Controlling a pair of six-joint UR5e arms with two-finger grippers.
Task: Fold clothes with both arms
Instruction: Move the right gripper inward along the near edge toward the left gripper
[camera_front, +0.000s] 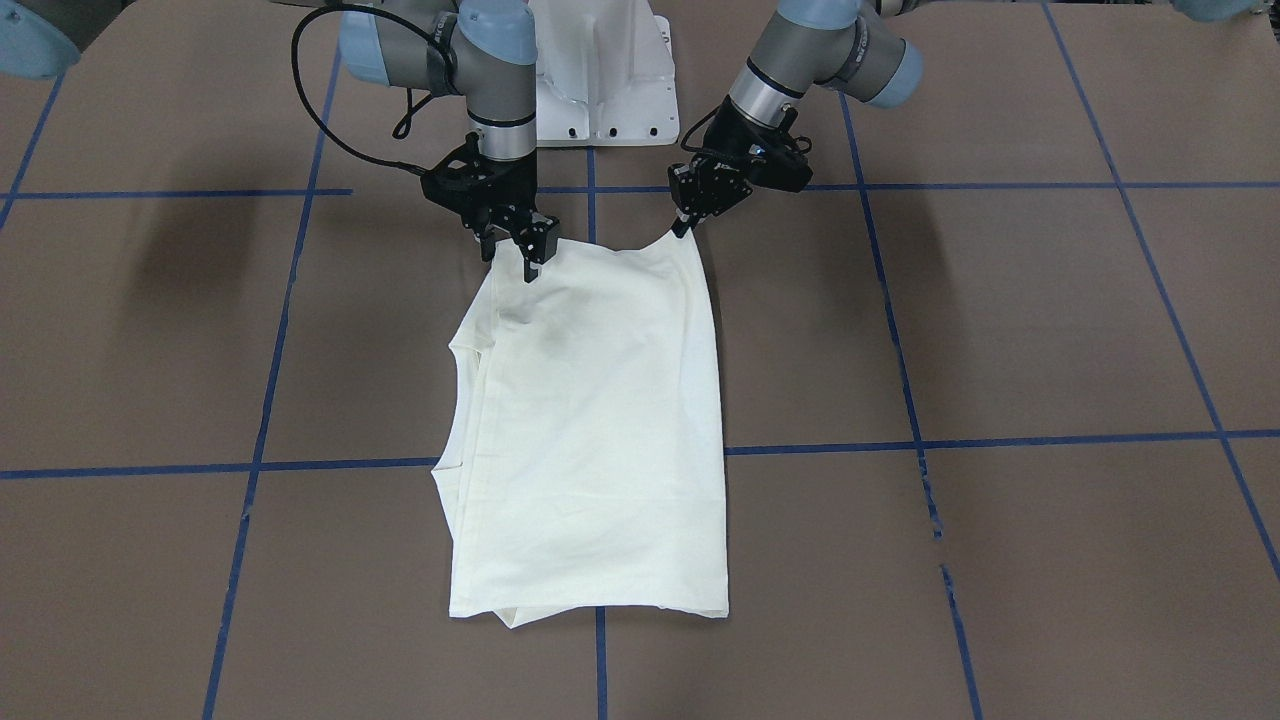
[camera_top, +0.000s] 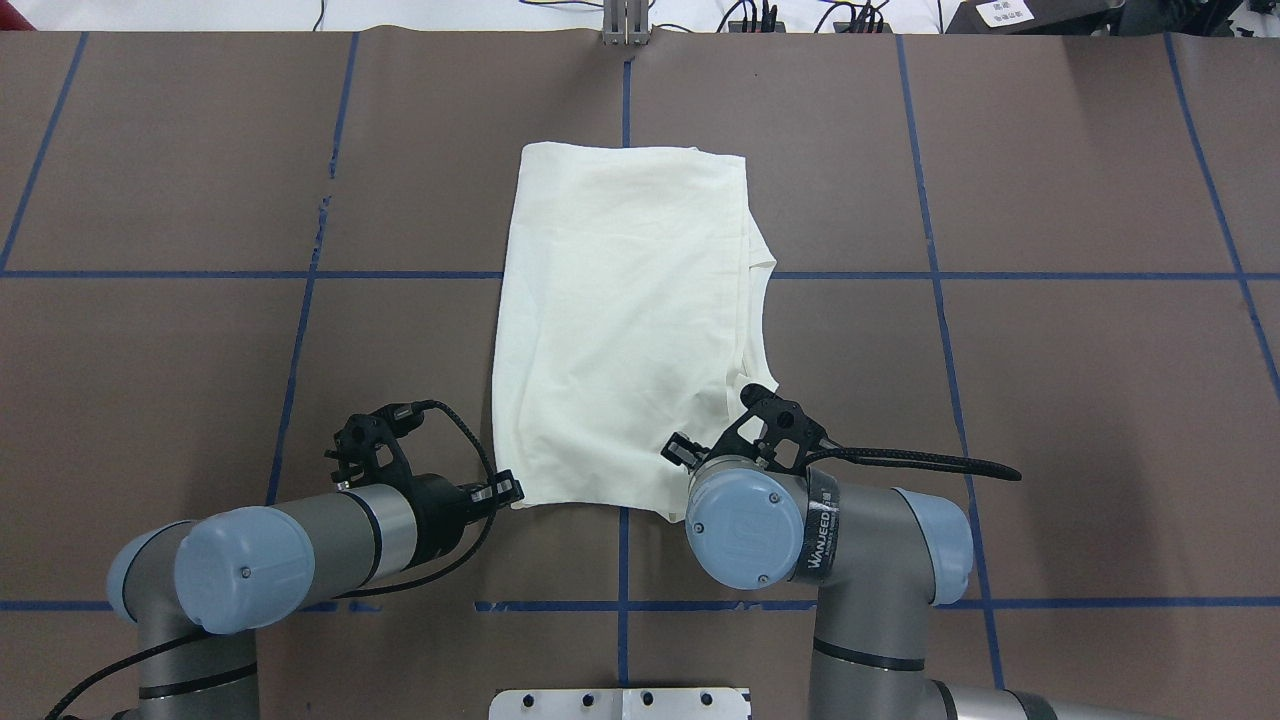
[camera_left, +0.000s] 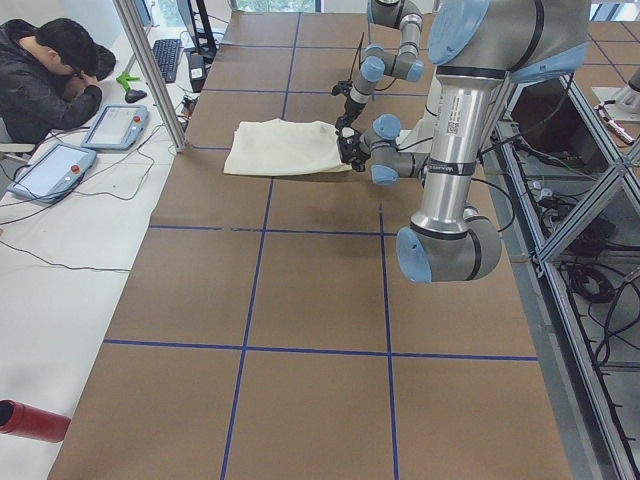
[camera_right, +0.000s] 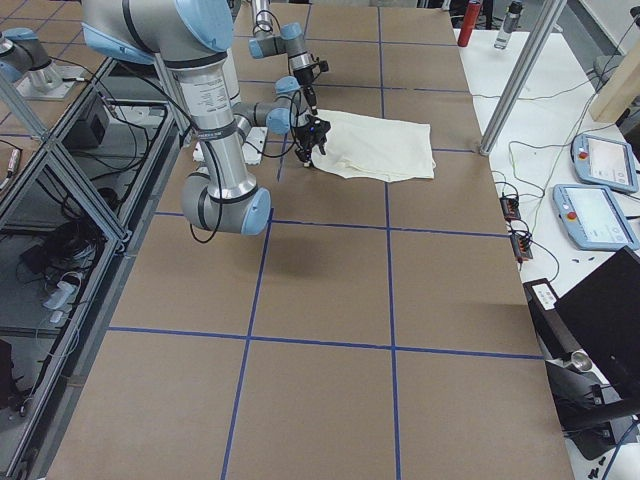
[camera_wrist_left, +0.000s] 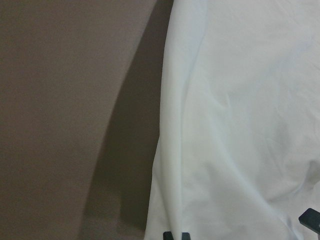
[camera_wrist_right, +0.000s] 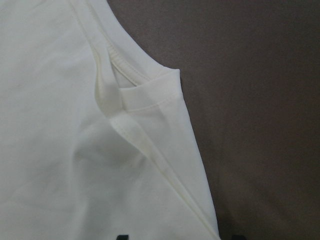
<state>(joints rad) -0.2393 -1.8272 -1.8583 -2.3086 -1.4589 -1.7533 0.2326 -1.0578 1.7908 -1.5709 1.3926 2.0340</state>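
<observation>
The brown table (camera_top: 200, 350) has the folded cream T-shirt (camera_top: 625, 310) lying mid-grid, plain side up. Front view shows the left gripper (camera_front: 684, 226) pinching a near corner and the right gripper still partly open at the other; overhead, the right arm hides its own fingers.

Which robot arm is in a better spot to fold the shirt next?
Neither alone; the next fold likely needs both. The left gripper pinches one near corner of the shirt, and the right gripper is at the other near corner, so together they could carry that edge toward the far end.
</observation>
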